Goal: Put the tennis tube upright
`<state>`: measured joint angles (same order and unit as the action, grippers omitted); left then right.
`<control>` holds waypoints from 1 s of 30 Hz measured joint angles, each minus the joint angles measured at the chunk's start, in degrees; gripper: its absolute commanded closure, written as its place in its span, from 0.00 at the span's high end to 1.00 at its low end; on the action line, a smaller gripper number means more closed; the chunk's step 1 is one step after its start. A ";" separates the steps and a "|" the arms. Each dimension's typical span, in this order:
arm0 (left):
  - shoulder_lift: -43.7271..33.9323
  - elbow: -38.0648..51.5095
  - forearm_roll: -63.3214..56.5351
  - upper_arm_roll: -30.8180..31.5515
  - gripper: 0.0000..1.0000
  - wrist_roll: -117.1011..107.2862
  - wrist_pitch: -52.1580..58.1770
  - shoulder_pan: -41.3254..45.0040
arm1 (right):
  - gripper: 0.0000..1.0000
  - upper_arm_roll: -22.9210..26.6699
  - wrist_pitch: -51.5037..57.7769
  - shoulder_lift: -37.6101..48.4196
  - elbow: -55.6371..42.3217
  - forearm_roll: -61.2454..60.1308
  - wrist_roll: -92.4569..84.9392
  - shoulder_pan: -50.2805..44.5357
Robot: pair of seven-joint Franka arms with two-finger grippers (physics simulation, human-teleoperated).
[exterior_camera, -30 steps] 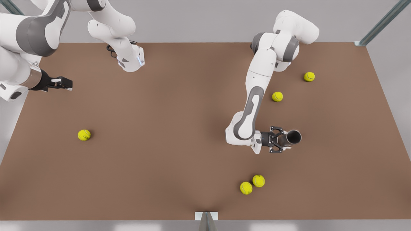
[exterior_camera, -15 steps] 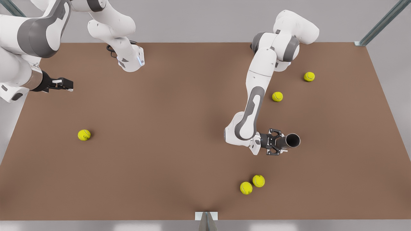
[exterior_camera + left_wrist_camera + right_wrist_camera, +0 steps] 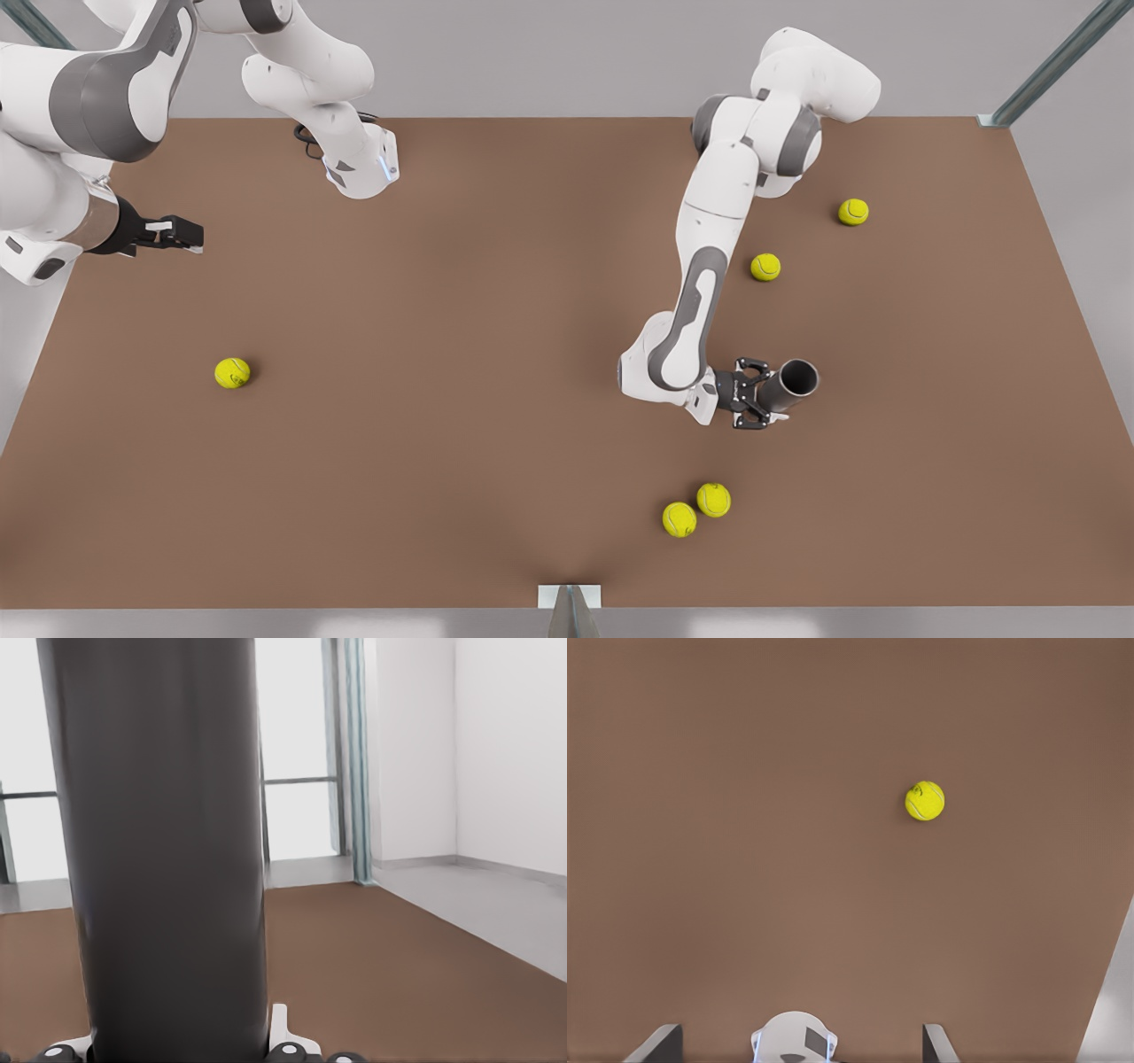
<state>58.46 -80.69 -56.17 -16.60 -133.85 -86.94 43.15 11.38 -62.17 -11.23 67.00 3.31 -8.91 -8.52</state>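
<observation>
Far left of the front view, my right gripper (image 3: 190,235) hangs over the table's (image 3: 461,337) edge, waiting. In the right wrist view two finger tips (image 3: 656,1043) stand wide apart with nothing between them, so it is open, looking down at bare brown top and one tennis ball (image 3: 925,801). That is the lone ball (image 3: 232,373) on the front view's left, well apart from everything else.

Moving right, a pair of balls (image 3: 695,509) sits touching near the front edge, and two more balls (image 3: 765,267) lie farther back beside the working arm.

My left gripper (image 3: 753,394) is out over the right half of the table, clamped on the tennis tube (image 3: 791,384). From the front view I look nearly straight into the tube's open mouth, with a bit of side wall showing toward the gripper, so it is close to vertical, leaning slightly. In the left wrist view the tube (image 3: 164,850) rises as a grey column between the fingers (image 3: 282,1028), nearly plumb.

Judgement: lifting and turning are mostly done. I cannot tell whether the tube's base touches the table. Left to do: square it fully upright, seat it, let go, back off without tipping it.
</observation>
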 measured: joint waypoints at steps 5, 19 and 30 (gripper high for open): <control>0.80 0.15 0.40 0.14 1.00 -2.36 -0.34 0.00 | 1.00 0.00 0.00 0.00 -0.01 -0.03 0.00 0.00; 0.51 0.26 0.50 0.19 1.00 -6.00 0.23 0.34 | 1.00 0.09 0.00 0.00 -0.01 -0.03 -0.03 0.00; 0.17 1.70 0.96 2.82 1.00 -7.29 2.60 0.77 | 1.00 0.16 0.00 0.00 0.00 -0.27 -0.05 0.08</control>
<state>58.63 -78.99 -55.21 -13.78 -141.14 -84.35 43.92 11.54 -62.17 -11.23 67.00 3.04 -8.97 -8.44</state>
